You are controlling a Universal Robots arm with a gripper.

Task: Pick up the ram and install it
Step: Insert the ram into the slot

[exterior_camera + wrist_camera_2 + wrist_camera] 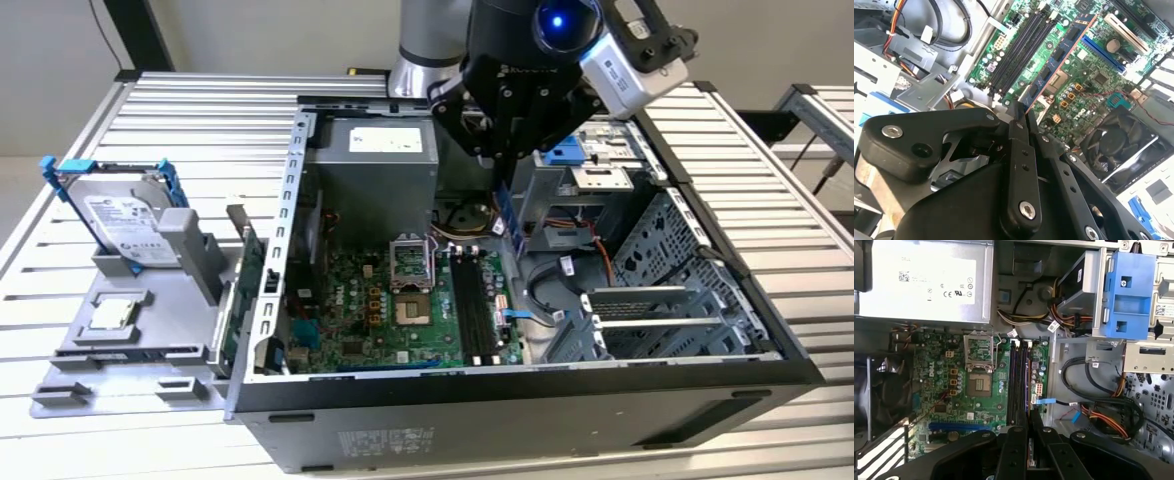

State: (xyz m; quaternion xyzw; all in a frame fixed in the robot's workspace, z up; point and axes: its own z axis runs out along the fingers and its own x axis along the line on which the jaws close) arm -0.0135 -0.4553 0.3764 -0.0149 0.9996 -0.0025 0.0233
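The ram (1056, 57) is a narrow bluish board with dark chips, and my gripper (1021, 117) is shut on one end of it. In the exterior view the ram (506, 215) hangs on end below the gripper (502, 170), inside the open computer case (534, 410). It hovers above the far end of the black memory slots (470, 300) on the green motherboard (360, 320), apart from them. In the first wrist view the shut fingertips of the gripper (1028, 422) line up over the memory slots (1018, 380).
A silver hard drive in a blue bracket (127, 215) stands on a grey holder (134, 330) at the exterior view's left. A green expansion card (251, 290) stands by the case wall. Power supply (378, 150), CPU socket (407, 285), drive cage (594, 180) and cables (547, 290) crowd the slots.
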